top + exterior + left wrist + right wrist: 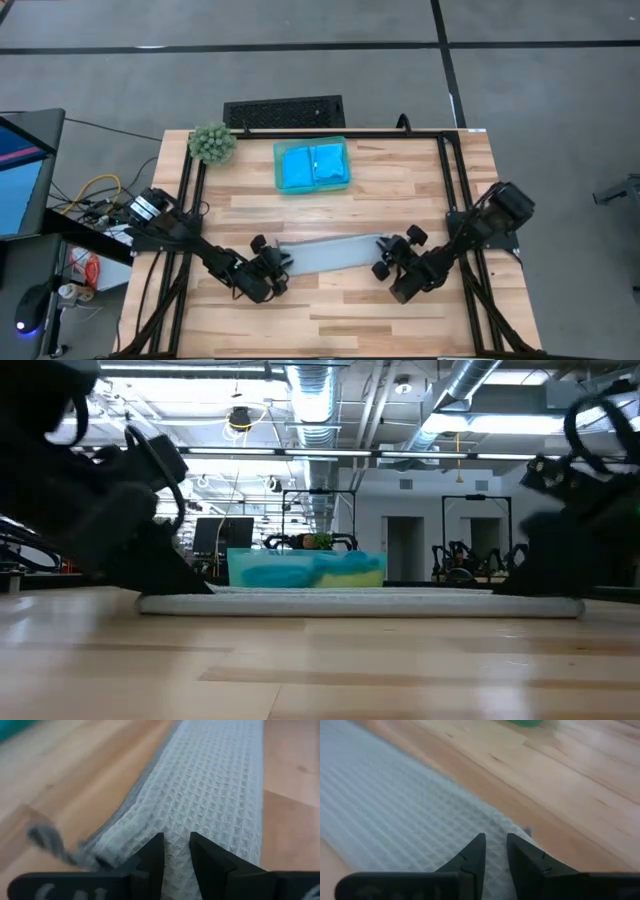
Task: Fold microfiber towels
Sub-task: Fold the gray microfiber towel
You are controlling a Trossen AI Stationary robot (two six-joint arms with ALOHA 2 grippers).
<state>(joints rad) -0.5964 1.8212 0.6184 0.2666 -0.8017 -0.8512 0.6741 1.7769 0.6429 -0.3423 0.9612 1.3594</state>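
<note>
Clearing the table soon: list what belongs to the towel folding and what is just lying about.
Job:
- light grey waffle-weave towel
- bright blue folded towels
- left gripper at one end
- right gripper at the other

Lying about:
- translucent teal rectangular tray
- fuzzy green plant ball

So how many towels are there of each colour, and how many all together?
Light grey towel, folded long on the table between the two end effectors: 1
Bright blue towels, side by side in the teal tray: 2
Total I can see: 3
</note>
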